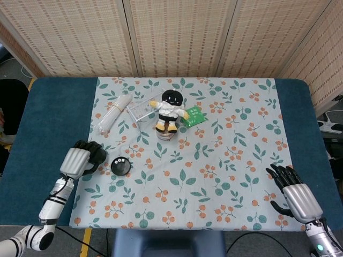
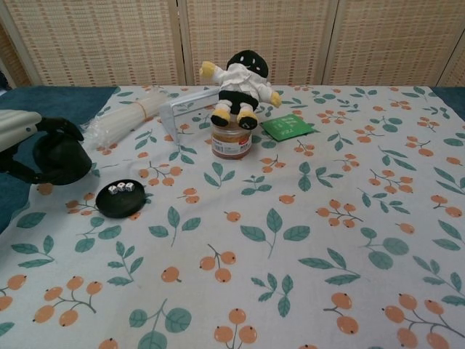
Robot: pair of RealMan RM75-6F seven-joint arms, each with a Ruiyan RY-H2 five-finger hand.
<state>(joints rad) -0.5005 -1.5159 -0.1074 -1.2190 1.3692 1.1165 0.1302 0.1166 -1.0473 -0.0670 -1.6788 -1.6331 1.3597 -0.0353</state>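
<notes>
The left robot hand [image 1: 80, 159] grips a black cup [image 2: 59, 156], its fingers wrapped around the cup's wall, at the left edge of the cloth [image 1: 236, 134]. In the chest view the cup is clear of the black tray [image 2: 120, 198], which lies flat on the cloth just beside it. Three white dice [image 2: 120, 188] sit on the tray in a short row, uncovered. What is inside the cup cannot be seen.

The right robot hand [image 1: 293, 190] rests at the near right corner of the surface [image 1: 48, 118], fingers spread and holding nothing, well apart from everything else.

At the far side of the cloth a jar [image 2: 232, 141] with reddish-brown contents stands upright, and a doll [image 2: 238, 86] sits on its lid. A clear box [image 1: 141, 110] lies just beside the doll, a bundle of white sticks [image 1: 114, 113] lies further left, and a green packet [image 1: 193, 115] lies to the right of the jar.
</notes>
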